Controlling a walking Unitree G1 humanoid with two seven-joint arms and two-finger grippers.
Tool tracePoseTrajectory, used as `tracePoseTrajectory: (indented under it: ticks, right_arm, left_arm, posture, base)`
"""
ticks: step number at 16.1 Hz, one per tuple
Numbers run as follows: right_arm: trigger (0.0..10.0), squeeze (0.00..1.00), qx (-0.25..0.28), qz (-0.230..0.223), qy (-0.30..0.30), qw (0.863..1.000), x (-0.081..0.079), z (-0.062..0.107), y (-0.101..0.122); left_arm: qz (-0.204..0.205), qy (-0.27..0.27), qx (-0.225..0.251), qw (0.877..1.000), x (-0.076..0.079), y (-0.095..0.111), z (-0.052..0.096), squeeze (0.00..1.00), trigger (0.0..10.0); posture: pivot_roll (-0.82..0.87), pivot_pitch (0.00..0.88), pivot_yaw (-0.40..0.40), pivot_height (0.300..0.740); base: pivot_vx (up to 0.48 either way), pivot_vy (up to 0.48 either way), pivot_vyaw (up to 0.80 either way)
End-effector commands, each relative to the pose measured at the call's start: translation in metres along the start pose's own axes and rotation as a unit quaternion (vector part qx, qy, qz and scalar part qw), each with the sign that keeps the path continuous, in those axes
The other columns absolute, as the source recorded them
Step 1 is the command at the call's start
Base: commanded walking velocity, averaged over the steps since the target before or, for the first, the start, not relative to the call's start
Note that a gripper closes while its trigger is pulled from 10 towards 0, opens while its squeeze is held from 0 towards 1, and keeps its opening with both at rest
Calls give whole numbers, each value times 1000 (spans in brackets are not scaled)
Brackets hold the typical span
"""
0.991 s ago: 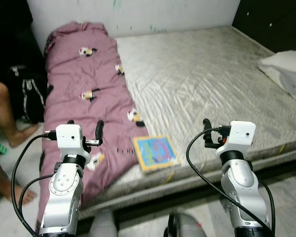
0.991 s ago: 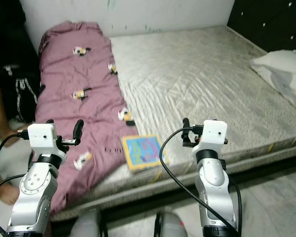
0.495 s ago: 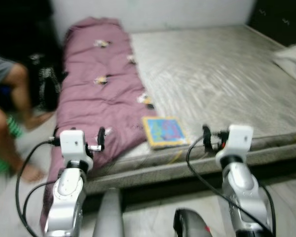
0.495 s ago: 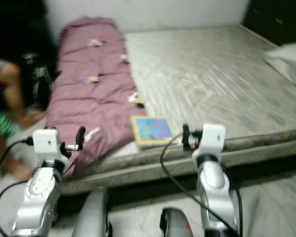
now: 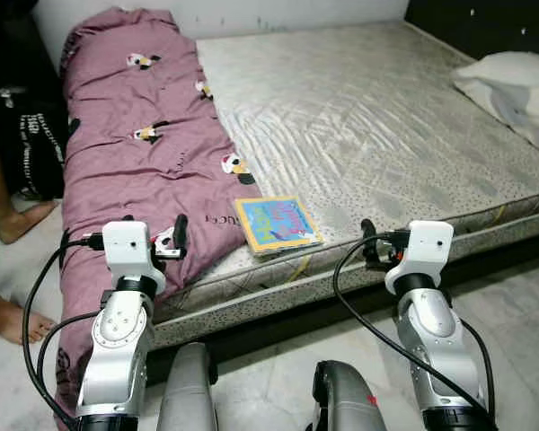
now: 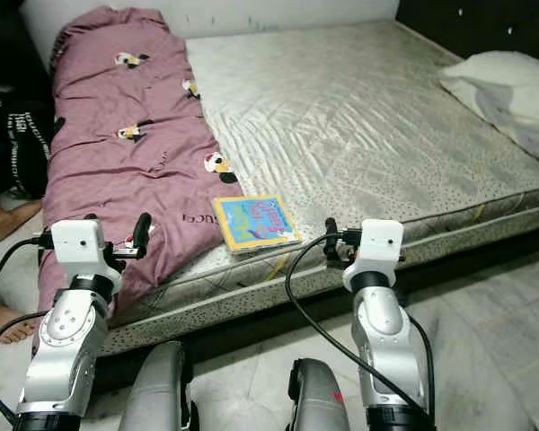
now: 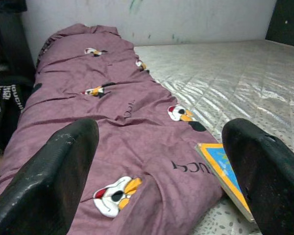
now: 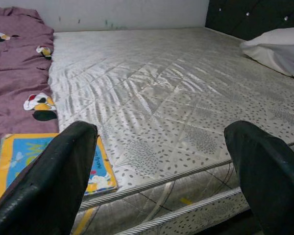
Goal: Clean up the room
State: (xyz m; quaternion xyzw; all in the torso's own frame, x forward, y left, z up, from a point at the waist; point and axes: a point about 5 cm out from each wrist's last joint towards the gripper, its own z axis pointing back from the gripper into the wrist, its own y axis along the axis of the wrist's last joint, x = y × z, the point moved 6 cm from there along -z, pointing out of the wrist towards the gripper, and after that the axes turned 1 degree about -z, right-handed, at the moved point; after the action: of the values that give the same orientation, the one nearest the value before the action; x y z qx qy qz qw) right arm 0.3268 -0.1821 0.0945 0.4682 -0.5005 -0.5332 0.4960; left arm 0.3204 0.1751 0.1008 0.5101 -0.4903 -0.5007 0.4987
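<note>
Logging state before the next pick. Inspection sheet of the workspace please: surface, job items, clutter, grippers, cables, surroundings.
Surface: bare grey mattress, no sheet on it.
Job's things: colourful book lying flat near the mattress's front edge, beside the purple blanket; the blanket runs along the robot's left side of the bed and hangs over the front edge.
Clutter: white pillow at the far right of the mattress.
Grippers: left gripper open, raised over the blanket's edge; right gripper open, raised at the mattress's front edge; both hold nothing.
Cables: black cable looping at each wrist, clear of the bed.
Surroundings: tiled floor; a person's bare feet at the left.
</note>
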Motion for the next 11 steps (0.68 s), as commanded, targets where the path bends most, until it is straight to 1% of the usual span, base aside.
tracePoseTrajectory:
  ticks: [1, 3, 9, 10, 11]
  right_arm:
    - [10000, 0, 6, 6, 8, 1000, -3, -2, 4]
    - [10000, 0, 7, 7, 8, 1000, -3, -3, 5]
    - [10000, 0, 8, 7, 11, 1000, -3, -3, 6]
    - [10000, 0, 8, 7, 12, 1000, -3, -2, 6]
    - [10000, 0, 7, 8, 13, 1000, -4, -2, 5]
  left_arm:
    - [3, -2, 9, 1000, 0, 5, 0, 0, 10000]
    - [11, -10, 11, 1000, 3, 5, 1, 0, 10000]
    - [13, -13, 9, 1000, 4, 5, 2, 0, 10000]
    - [13, -13, 7, 1000, 4, 4, 2, 0, 10000]
    - [11, -11, 3, 1000, 3, 2, 2, 0, 10000]
  posture:
    - [-14, 34, -10, 635]
    - [-15, 36, -12, 635]
    - [-18, 38, -14, 635]
    - [-16, 36, -14, 635]
    - [-16, 35, -13, 635]
  base:
    - [0, 0, 0]
    - [334, 0, 0]
    - [416, 0, 0]
    - [345, 0, 0]
    - [0, 0, 0]
